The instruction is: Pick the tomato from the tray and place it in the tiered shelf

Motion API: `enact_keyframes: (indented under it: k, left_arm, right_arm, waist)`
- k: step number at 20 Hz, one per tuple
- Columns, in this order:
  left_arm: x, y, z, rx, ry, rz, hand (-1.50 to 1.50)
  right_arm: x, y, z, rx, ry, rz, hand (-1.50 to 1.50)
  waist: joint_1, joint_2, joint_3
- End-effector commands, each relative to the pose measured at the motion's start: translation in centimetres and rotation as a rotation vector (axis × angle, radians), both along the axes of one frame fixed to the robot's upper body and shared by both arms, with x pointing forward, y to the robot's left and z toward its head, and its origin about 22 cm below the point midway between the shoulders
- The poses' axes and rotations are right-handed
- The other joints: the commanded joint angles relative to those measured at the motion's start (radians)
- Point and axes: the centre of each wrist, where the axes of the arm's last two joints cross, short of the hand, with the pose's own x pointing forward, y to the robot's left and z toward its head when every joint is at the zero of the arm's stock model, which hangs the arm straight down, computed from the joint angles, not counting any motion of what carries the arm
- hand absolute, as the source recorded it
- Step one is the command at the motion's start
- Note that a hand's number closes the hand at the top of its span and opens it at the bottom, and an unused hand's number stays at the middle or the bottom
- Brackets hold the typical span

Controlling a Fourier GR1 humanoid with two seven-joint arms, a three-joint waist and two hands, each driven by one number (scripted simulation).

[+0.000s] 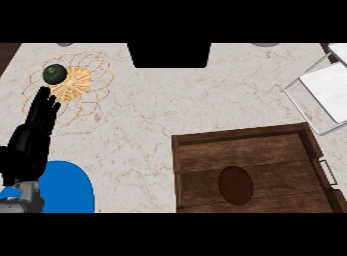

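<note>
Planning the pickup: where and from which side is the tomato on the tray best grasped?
The tomato, a dark red oval, lies flat mid-tray, walls well clear of it. Probably best to descend from above and close the hand across its narrower width, at the middle.

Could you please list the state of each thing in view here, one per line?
Tomato: lying in the tray, untouched.
Wooden tray: flat on the counter, holding only the tomato.
Tiered shelf: at the right edge, its white tiers bare.
Dark green fruit: sitting on the wire trivet.
Blue plate: on the counter, partly under the forearm.
Left hand: open, fingers straight, resting, holding nothing.
Right hand: not in view.
</note>
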Motion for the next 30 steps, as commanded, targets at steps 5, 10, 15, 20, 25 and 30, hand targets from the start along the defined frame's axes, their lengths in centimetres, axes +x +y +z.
enact_keyframes:
  k: [5, 10, 15, 20, 25, 30]
  left_arm:
    - [1.1, -1.1, -1.4, 0.003, 0.005, -0.004, 0.0]
    - [-0.4, -1.4, 0.2, -0.007, -0.011, -0.014, 0.0]
    - [2.4, -1.8, 1.2, -0.003, -0.014, -0.046, 0.0]
    - [0.4, -2.0, 0.7, 0.016, -0.018, -0.042, 0.0]
    - [0.3, 0.0, 0.5, 0.0, -0.019, -0.03, 0.0]
    - [1.5, -2.0, 0.5, -0.002, -0.028, -0.059, 0.0]
  right_arm:
    - [4.2, -1.7, -0.1, 0.042, -0.026, -0.078, 1.5]
    - [8.4, 0.8, -3.8, 0.083, -0.048, -0.096, 1.5]
    - [11.6, 1.0, -5.5, 0.104, -0.081, -0.108, 1.5]
    - [13.2, 0.9, -6.6, 0.117, -0.129, -0.117, 1.5]
    - [14.4, 1.3, -6.7, 0.102, -0.137, -0.097, 1.5]
    - [14.9, 1.2, -8.3, 0.249, -0.122, -0.182, 1.5]
  waist:
    - [0.018, 0.005, 0.001]
    - [0.028, 0.004, 0.001]
    - [0.029, 0.008, 0.002]
    - [0.043, 0.009, 0.002]
    - [0.039, 0.009, 0.002]
    - [0.048, 0.019, 0.003]
